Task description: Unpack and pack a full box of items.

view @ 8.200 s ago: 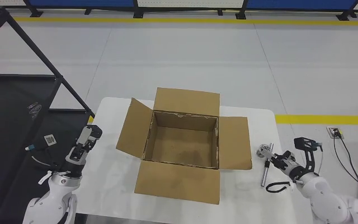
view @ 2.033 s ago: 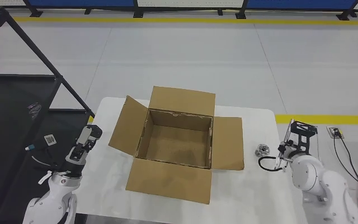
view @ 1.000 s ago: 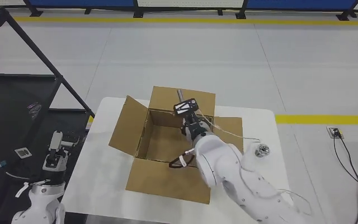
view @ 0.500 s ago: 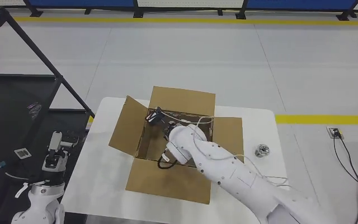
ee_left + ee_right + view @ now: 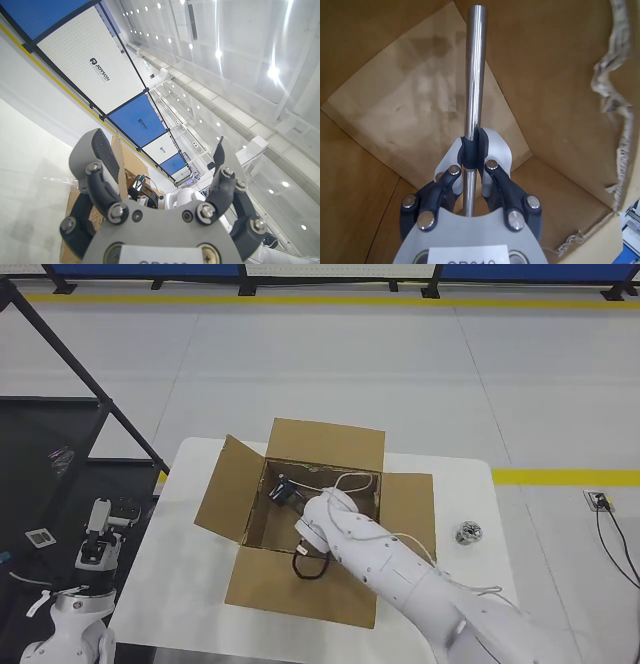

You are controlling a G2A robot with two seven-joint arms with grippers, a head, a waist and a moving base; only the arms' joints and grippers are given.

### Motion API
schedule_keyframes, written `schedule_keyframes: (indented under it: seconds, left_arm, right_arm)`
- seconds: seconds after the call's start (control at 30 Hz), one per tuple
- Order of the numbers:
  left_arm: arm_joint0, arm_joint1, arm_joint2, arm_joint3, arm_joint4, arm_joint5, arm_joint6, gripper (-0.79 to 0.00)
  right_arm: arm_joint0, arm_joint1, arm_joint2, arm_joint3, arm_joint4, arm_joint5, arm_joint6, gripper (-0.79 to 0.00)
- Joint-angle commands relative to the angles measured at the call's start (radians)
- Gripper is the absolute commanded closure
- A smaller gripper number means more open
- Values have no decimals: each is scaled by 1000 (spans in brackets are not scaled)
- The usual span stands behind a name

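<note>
Right claw (image 5: 473, 143) is clamped tight on a polished steel rod (image 5: 474, 75), gripping toward one end. It's down inside the open cardboard box (image 5: 545, 62), near its 10 o'clock corner from above. Rod looks stiff, heavy-ish and slick, so I'd guess a mid-length grip would slip less. Left claw (image 5: 160, 146) is wide open with nothing in it, off the table (image 5: 190, 564) at 9 o'clock. Small round metal part (image 5: 467, 532) lies at the box's 3 o'clock.
</note>
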Motion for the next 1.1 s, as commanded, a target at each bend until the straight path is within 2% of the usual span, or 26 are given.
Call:
schedule_keyframes:
  seconds: [0.0,0.23,0.47,0.53,0.67,0.8,1.07]
  left_arm:
    - [0,0,0,0,0,0,0,-785]
    - [0,0,0,0,0,0,0,-785]
    - [0,0,0,0,0,0,0,-785]
    - [0,0,0,0,0,0,0,-785]
    - [0,0,0,0,0,0,0,-785]
    - [0,0,0,0,0,0,0,-785]
    - [0,0,0,0,0,0,0,-785]
  right_arm:
    - [1,-20,-2,56,8,-13,-14,0]
    - [5,-76,-4,204,21,-52,-56,0]
    - [16,-115,8,303,36,-74,-75,0]
    - [20,-123,13,324,41,-86,-76,-105]
    - [27,-136,18,353,40,-93,-76,-219]
    - [36,-144,26,368,40,-103,-79,-252]
    - [41,-149,36,366,20,-56,-93,-292]
